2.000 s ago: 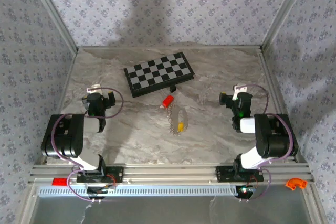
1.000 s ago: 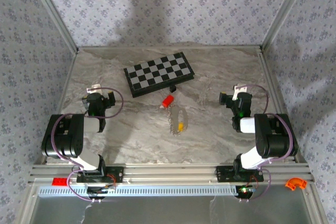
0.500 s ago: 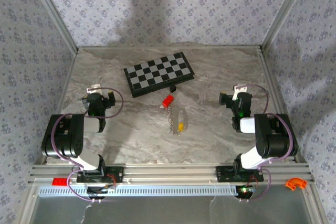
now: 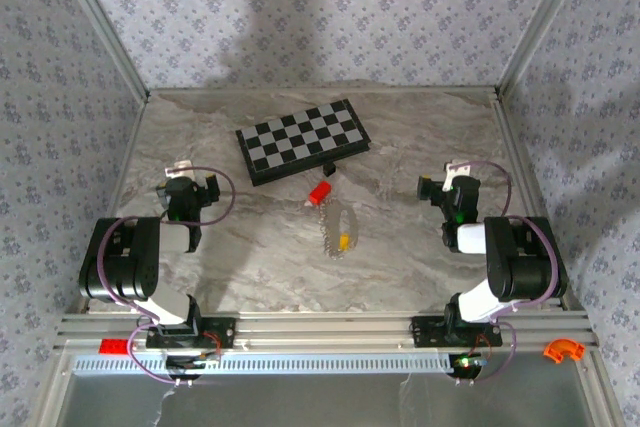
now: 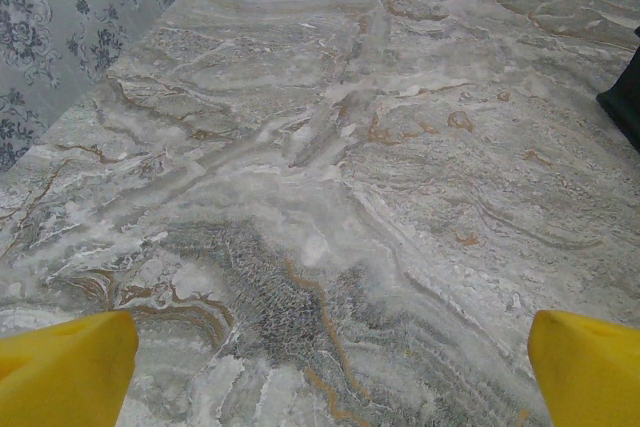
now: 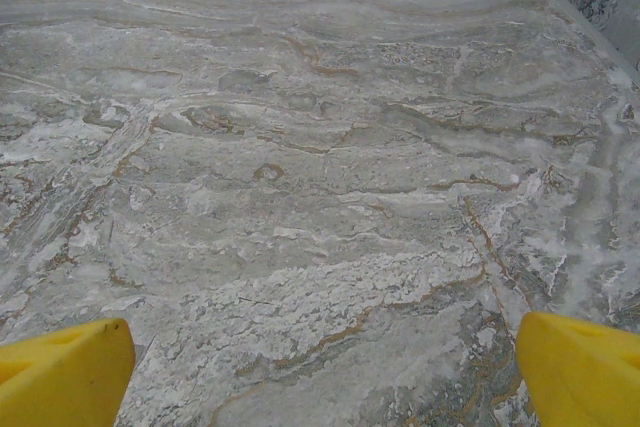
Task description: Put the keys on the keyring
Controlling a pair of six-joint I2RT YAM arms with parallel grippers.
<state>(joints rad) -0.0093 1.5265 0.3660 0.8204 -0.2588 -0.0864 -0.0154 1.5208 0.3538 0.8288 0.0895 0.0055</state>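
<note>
We see the thin beaded silvery chain keyring (image 4: 334, 224) lying on the veined grey marble desk (image 4: 420, 137), the yellow-headed little key (image 4: 344, 241) at its near end. The left claw (image 5: 330, 372) and right claw (image 6: 325, 372), yellow-tipped, gape wide, empty.

Even, soft light from above; a broad dim shadow darkens the back wall (image 4: 270, 17) at upper centre; wrist views stay sharp mid-frame (yellow fingers (image 5: 65, 372) blur at bottom corners); no glare.
</note>
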